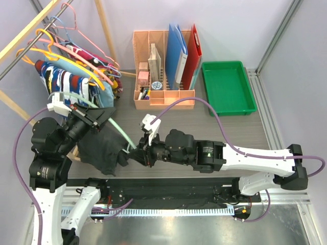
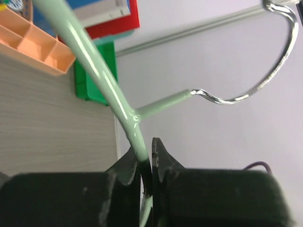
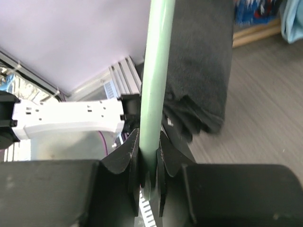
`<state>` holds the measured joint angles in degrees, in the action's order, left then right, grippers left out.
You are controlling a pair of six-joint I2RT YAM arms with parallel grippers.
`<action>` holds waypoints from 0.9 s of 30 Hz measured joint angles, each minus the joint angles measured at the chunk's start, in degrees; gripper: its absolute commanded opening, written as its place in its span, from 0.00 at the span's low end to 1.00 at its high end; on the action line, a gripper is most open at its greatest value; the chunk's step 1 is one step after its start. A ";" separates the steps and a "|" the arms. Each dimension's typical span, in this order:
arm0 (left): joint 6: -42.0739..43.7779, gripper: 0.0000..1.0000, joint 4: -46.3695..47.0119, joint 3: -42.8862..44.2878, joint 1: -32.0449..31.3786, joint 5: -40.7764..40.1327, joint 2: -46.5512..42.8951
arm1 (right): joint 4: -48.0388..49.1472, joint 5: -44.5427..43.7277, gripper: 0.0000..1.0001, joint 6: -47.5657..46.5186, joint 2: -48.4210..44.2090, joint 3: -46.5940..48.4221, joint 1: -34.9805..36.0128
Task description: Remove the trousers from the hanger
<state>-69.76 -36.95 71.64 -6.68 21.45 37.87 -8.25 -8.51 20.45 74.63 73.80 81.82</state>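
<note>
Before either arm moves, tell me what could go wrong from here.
1. The left gripper and the right gripper are both shut on the same green hanger. If they pull out of step, it may bend or slip out of one grip.
2. The black trousers hang from the hanger close beside the right gripper's fingers, so the cloth could bunch against them instead of sliding off.
</note>
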 measured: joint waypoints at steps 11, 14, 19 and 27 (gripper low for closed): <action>5.60 0.00 -0.07 0.37 1.07 5.18 3.52 | -18.34 -1.44 0.96 2.38 -14.60 -6.95 3.93; 6.29 0.00 -0.66 0.39 1.11 6.88 3.34 | -21.70 -4.35 0.99 2.25 -24.17 -11.76 3.87; 4.96 0.00 -1.18 1.29 1.11 11.58 2.49 | -20.52 -9.42 0.99 -2.16 -28.96 -16.15 3.82; 1.40 0.00 -1.03 3.96 1.14 16.02 0.92 | 3.26 -13.68 0.99 -20.48 -20.74 -29.35 3.82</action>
<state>-68.36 -37.98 75.59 -5.54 37.47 38.79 -4.99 -22.20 -0.03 53.89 44.45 85.65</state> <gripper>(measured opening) 0.056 0.985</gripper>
